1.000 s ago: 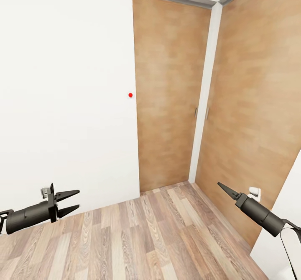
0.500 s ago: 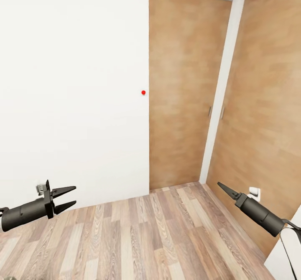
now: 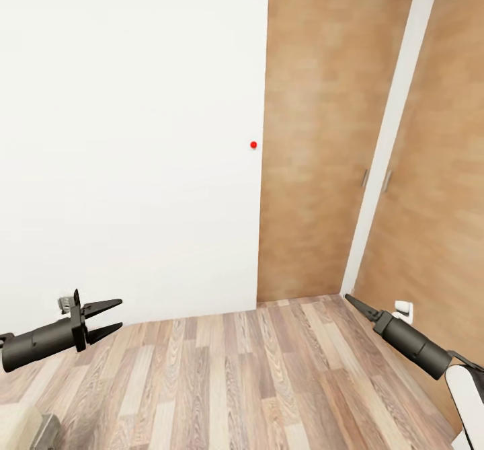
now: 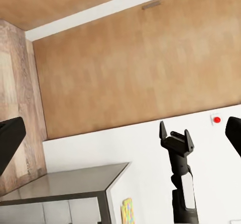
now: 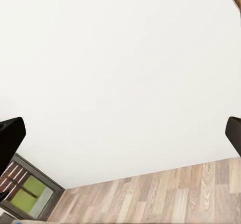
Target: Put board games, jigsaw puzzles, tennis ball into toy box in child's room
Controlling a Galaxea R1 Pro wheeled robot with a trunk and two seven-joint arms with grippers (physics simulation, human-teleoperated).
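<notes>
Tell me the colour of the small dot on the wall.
Red. The dot sits on the white wall beside the wooden door, clearest in the head view.

A wall (image 3: 128, 134) stands left of the doors (image 3: 323, 134), floor (image 3: 235, 383) before them.

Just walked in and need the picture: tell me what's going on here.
Nothing is being handled. The robot faces a plain white wall beside tall wood-panelled doors, over a wood-plank floor. The left gripper hangs open and empty; the right gripper is held out empty too, its fingers seemingly open in the wrist view. No toys are within reach here.
</notes>
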